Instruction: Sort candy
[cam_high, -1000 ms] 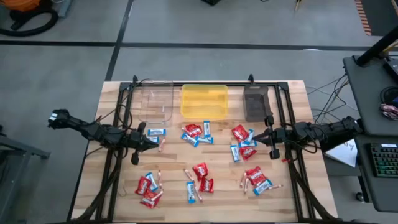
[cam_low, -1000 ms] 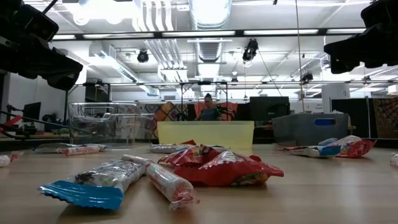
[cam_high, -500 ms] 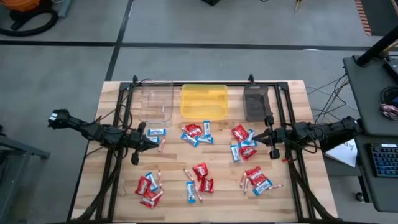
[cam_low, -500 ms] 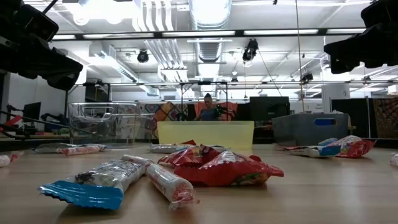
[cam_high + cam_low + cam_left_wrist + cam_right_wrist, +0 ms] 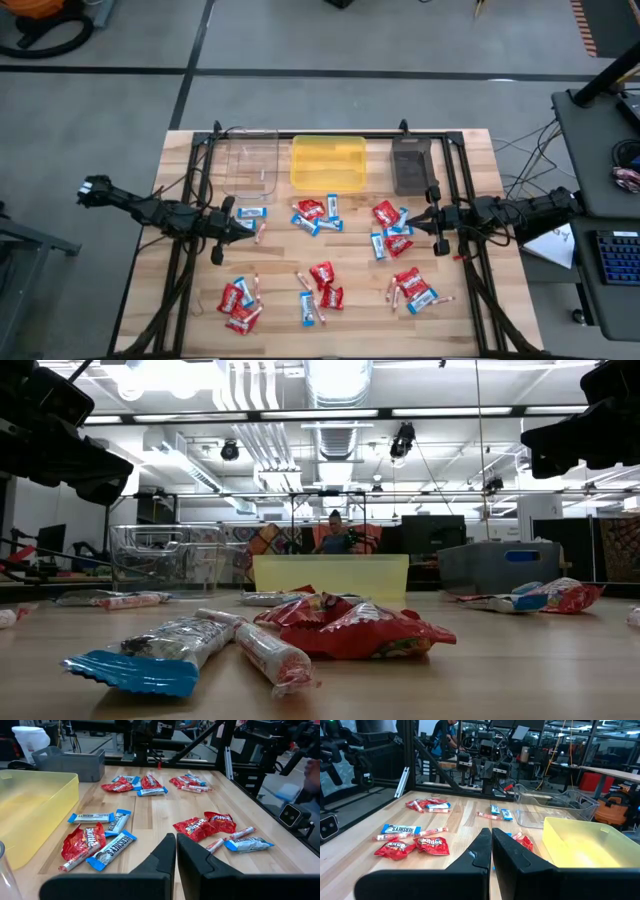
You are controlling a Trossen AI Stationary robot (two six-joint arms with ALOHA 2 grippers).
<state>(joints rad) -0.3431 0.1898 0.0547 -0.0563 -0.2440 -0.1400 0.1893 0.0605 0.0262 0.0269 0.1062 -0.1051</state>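
Pale wood planks made up the table (image 5: 470,160) under me, and the candy (image 5: 318,214) lay scattered over its middle and near half, none of it in any tray. At the far edge stood three trays in a row: a clear tray (image 5: 250,165) on my left, a yellow tray (image 5: 328,162) in the centre, a dark tray (image 5: 410,165) on my right.

My left claw (image 5: 240,224) hung above the left side of the table, its two dark fingers (image 5: 165,857) pressed together with nothing between them. Just beside its tip lay a blue-and-white bar (image 5: 251,213) and a thin pinkish stick (image 5: 260,233). My right claw (image 5: 428,218) hung at the right side, pointing inward, its fingers (image 5: 482,847) likewise closed flat against each other and empty. Near it sat a cluster of red packets (image 5: 388,215) mixed with blue-and-white bars.

More heaps lay closer to the near edge: one at the left (image 5: 240,300), one in the middle (image 5: 320,285), one at the right (image 5: 412,285). Far behind the table, a person (image 5: 334,532) stood in the room.
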